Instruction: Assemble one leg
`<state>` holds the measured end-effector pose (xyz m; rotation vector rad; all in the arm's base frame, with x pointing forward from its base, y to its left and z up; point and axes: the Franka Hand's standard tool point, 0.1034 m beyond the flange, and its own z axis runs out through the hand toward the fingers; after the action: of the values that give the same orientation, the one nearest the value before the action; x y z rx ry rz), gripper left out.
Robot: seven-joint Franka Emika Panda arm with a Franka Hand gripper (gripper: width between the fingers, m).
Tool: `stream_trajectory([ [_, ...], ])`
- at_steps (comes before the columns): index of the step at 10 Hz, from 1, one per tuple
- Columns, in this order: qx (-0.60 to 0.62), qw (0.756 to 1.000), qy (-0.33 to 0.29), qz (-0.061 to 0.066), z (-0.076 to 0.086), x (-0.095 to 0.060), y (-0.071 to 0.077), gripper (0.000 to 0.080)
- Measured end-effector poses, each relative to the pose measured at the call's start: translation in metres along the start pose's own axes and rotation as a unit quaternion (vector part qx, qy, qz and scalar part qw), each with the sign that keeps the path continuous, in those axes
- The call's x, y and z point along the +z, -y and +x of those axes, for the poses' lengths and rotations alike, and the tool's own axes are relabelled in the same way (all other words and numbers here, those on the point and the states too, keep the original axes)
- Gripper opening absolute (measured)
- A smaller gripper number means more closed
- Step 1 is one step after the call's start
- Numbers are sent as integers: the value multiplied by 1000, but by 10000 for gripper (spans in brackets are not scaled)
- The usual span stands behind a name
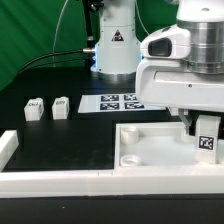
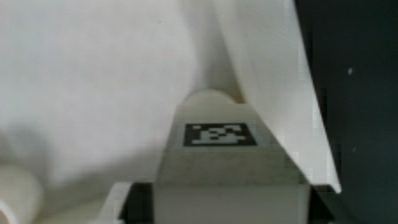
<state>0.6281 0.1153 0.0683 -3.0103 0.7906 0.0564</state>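
Leg (image 1: 206,140) held clamped in claw (image 1: 205,128), upright in tray (image 1: 150,150), near its right side in exterior view. Leg tip (image 2: 217,98) already in corner socket; leg to be kept vertical and twisted in.

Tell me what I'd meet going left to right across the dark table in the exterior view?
Two small white legs and standing side by side → the marker board lying flat → the tool holding a tagged leg in the white tray-like part.
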Motion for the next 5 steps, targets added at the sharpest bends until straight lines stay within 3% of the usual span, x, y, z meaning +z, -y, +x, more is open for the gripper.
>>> stream_trajectory([
  [5, 264, 964, 1, 7, 1, 0, -1, 292],
])
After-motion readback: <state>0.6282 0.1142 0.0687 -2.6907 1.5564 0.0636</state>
